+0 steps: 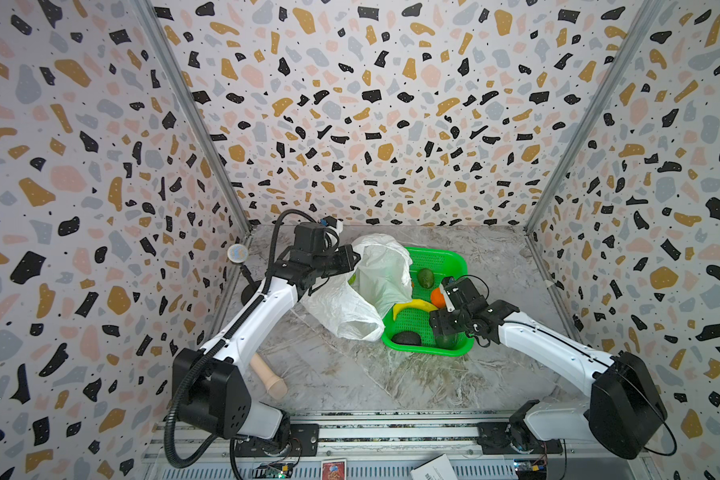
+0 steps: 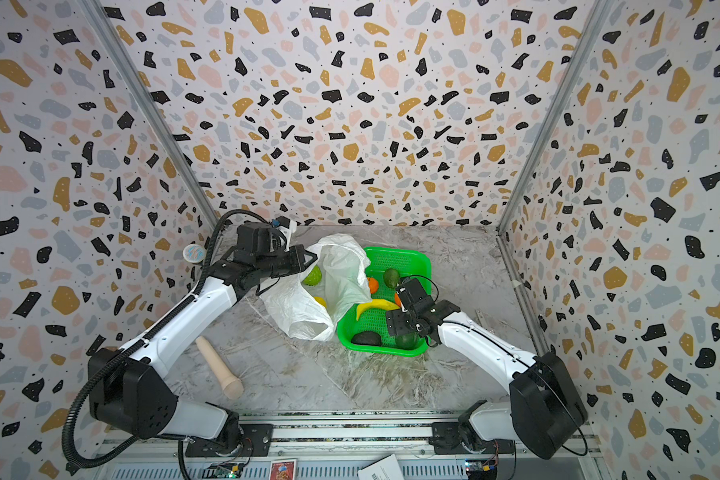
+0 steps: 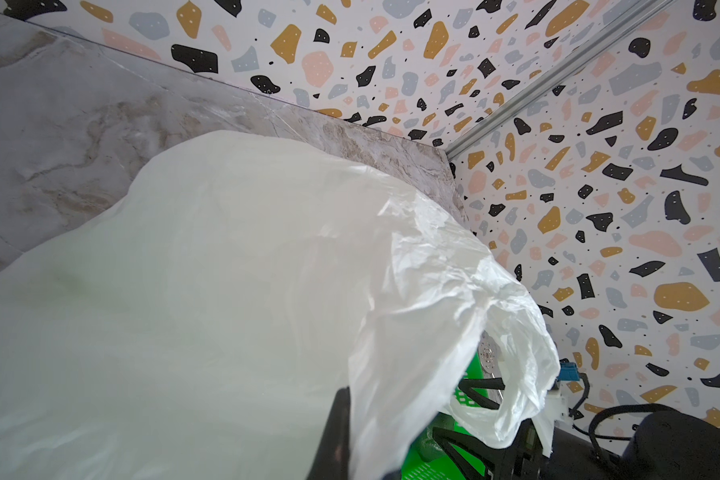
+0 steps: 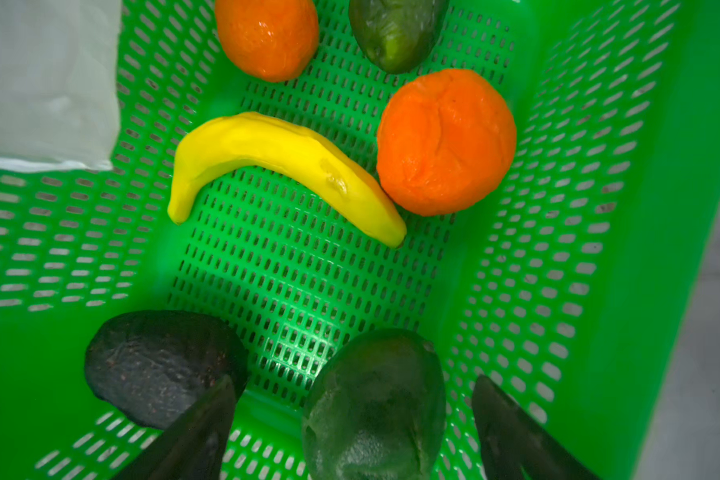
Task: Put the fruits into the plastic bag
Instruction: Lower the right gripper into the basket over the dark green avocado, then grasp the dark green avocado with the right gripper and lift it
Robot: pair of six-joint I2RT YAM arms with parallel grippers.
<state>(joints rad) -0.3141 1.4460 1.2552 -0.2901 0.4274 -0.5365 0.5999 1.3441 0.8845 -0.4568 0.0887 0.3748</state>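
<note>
Right wrist: bare mesh (image 4: pixel 300 282) beside banana (image 4: pixel 275 145)

On your marble table (image 1: pixel 371 374), look just past centre toward 2 o'clock for the green mesh basket (image 1: pixel 437 254), sitting flat; at 8 o'clock you have a beige peg (image 1: pixel 269 376) lying on its side, flared end pointing to 5 o'clock; at 10 o'clock, by the table's edge, a round blue-patterned microphone (image 1: pixel 238 252) sits on a black stalk; terrazzo-print walls (image 1: pixel 350 104) close you in at 9, 12 and 3 o'clock; at 6 o'clock, beyond the metal rail (image 1: pixel 391 432), you'll find a small red card (image 1: pixel 333 469) and a white barcoded sheet (image 1: pixel 433 469).
</note>
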